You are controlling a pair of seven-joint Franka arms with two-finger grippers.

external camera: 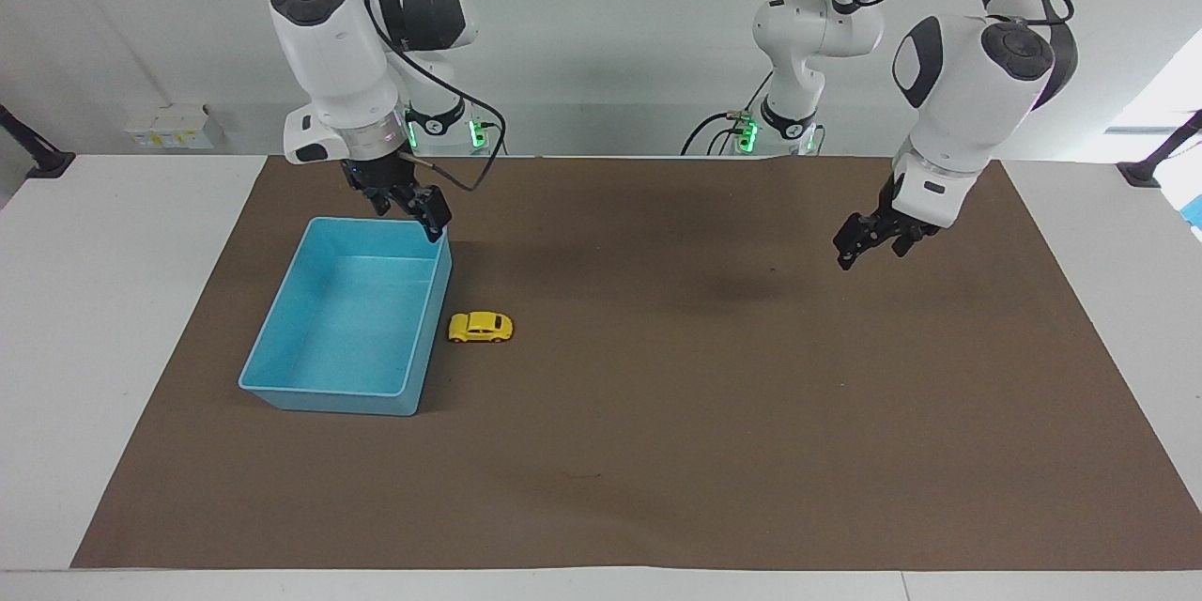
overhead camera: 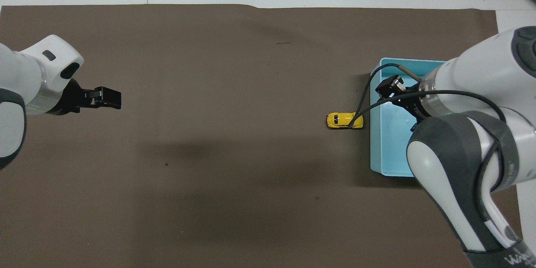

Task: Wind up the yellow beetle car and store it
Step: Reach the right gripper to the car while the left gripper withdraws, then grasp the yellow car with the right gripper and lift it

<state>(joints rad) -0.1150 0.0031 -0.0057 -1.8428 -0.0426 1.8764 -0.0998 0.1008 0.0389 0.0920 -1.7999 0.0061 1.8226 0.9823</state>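
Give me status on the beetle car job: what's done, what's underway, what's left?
Done: nothing visible. The yellow beetle car sits on the brown mat beside the blue bin, outside it and untouched.
In hand: the right tool hangs open over the middle of the bin's edge, on the car's side; the left tool waits, open, over bare mat toward its own end.
Left: grasp the car, wind it up, place it in the bin.
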